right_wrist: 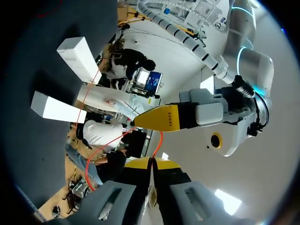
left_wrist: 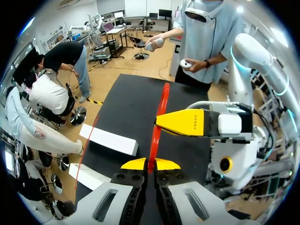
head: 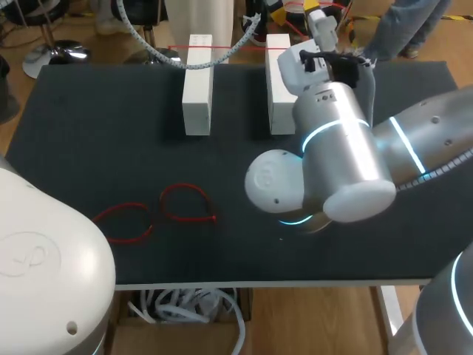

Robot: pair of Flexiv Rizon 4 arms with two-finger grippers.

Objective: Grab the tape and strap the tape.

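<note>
While the left claw (left_wrist: 150, 165) and the right claw (right_wrist: 152, 164) each press their yellow tips together on the red tape (left_wrist: 159, 112), the strapping, I judge, calls for even tension: draw the strip gently, flat and untwisted, into a closed loop of its own without letting it slip. The tape is thin, bright red and flexible. It runs straight ahead of the left claw, in the air by the far edge of the surface (head: 89, 148).
</note>
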